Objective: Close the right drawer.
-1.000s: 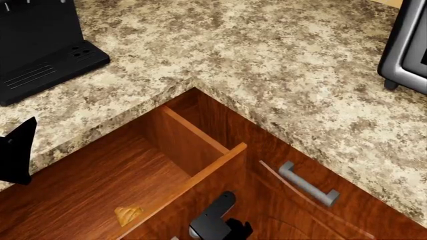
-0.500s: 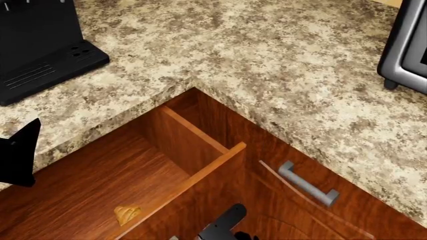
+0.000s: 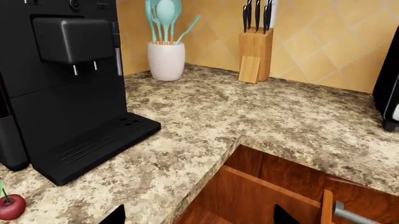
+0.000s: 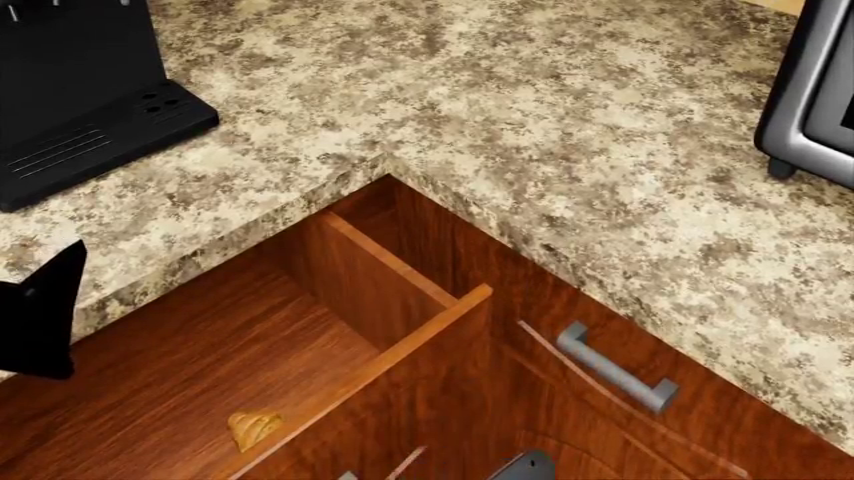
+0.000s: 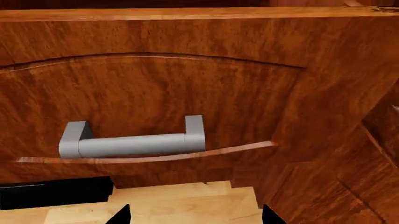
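Observation:
The right drawer (image 4: 200, 350) stands pulled out from under the corner of the counter, a deep reddish-brown wooden box. In the right wrist view its front panel (image 5: 156, 88) fills the frame, with curved groove lines and a short grey bar handle (image 5: 134, 142). My right gripper (image 5: 196, 217) is open in front of and a little below that handle, touching nothing. Only a dark tip of the right arm (image 4: 525, 466) shows in the head view. My left gripper (image 3: 199, 217) is open above the counter edge beside the drawer, holding nothing.
A black coffee machine (image 3: 68, 88) stands on the speckled counter (image 4: 561, 130) to the left, a red cherry (image 3: 9, 205) by it. A knife block (image 3: 255, 51) and utensil jar (image 3: 165, 58) stand at the wall. A small tan object (image 4: 254, 428) lies in the drawer. A neighbouring shut drawer has its own handle (image 4: 614, 368).
My right arm has dropped lower and mostly left the bottom of the head view. The left gripper has shifted slightly. The drawer has not moved.

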Available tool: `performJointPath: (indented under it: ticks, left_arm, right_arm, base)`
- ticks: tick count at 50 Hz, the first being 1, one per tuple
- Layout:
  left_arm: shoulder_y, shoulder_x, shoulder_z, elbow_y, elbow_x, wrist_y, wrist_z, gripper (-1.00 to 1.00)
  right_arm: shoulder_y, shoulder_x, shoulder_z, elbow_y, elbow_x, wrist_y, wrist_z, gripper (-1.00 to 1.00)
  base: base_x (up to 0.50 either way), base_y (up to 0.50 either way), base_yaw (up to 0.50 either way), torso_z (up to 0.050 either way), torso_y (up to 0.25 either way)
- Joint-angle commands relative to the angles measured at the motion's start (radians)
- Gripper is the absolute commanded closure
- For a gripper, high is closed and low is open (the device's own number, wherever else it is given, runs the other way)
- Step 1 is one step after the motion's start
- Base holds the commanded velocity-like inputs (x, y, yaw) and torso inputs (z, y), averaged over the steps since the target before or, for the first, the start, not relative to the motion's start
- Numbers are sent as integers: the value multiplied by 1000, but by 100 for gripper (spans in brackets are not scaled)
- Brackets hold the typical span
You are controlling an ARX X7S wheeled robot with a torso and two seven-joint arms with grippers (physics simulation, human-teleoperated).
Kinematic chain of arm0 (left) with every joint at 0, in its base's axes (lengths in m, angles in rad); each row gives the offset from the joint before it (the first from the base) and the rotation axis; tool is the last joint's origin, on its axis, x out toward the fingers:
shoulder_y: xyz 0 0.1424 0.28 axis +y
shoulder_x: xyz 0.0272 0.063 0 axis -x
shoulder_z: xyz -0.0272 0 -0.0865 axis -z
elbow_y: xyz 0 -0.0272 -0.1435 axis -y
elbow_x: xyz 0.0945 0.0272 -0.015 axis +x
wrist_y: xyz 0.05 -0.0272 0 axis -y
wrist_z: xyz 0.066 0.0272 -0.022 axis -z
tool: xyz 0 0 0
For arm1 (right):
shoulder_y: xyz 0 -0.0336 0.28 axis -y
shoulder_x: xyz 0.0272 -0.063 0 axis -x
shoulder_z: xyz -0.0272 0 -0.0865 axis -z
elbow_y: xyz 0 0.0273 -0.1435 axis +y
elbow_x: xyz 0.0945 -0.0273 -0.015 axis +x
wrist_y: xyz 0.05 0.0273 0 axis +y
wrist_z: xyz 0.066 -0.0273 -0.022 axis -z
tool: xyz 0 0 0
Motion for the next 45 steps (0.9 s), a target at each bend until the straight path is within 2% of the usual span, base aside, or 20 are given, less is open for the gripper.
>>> performJointPath:
  ticks: [1, 16, 19, 23, 28, 39, 45]
  left_arm:
    - [4, 5, 5, 10, -3, 0, -8, -100]
    - [-6, 19, 27, 48, -28, -18, -26, -100]
    - [-22, 12, 31, 55, -42, -33, -28, -100]
    - [-52, 23, 43, 60, -52, -51, -53, -100]
    - [-92, 35, 57, 78, -87, -81, -79, -100]
    - [-138, 102, 149, 61, -53, -98, -75, -100]
    - [-133, 121, 177, 61, -51, -103, -74, -100]
  right_arm:
    - [-64, 184, 53, -303, 45, 30, 162, -100]
    - [-107, 382, 149, -625, 160, 33, 371, -100]
    - [-81, 424, 162, -707, 205, 84, 419, -100]
    - [-76, 517, 215, -803, 283, 78, 497, -100]
    - [-115, 687, 277, -907, 377, -3, 571, -100]
    - [-64, 804, 353, -953, 487, -37, 602, -100]
    - [-45, 929, 397, -970, 571, -102, 604, -100]
  base:
    - [0, 0, 0, 0, 0]
    - [0, 0, 0, 0, 0]
    - [0, 0, 0, 0, 0]
    - [0, 0, 0, 0, 0]
    - [0, 0, 0, 0, 0]
    - [0, 0, 0, 0, 0]
    - [0, 0, 0, 0, 0]
